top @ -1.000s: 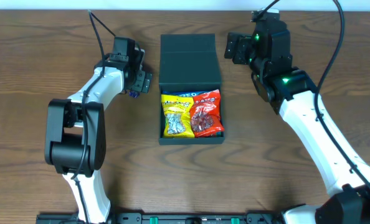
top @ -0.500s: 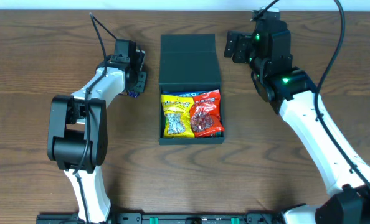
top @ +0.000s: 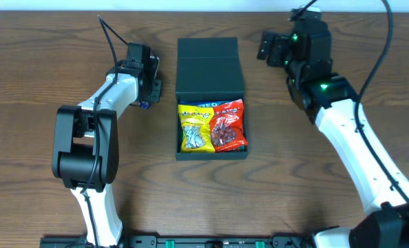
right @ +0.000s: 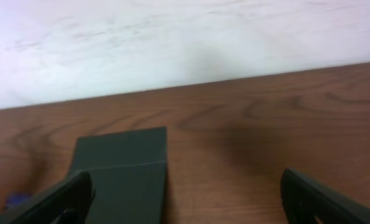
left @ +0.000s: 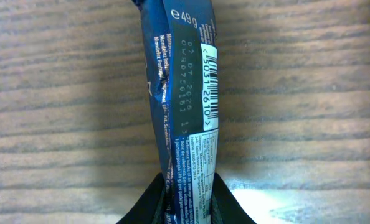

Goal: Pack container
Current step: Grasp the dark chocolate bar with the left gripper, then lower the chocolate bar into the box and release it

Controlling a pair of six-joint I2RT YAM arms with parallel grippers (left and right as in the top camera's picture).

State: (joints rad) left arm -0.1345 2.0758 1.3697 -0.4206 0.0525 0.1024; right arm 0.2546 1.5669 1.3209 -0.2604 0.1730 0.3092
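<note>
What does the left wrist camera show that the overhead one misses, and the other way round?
Only the left wrist view: the barcode and small print on the blue wrapper, pinched by the left gripper. Only the overhead view: the open container holding a yellow packet and a red packet, plus the right arm. Both: the wooden table and that blue wrapper, a mere sliver from above.

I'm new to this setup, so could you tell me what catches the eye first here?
The open container sits mid-table, with a yellow packet and a red packet side by side inside. Left of it, the left claw pinches a blue packet. The right claw hangs open by the lid.
</note>
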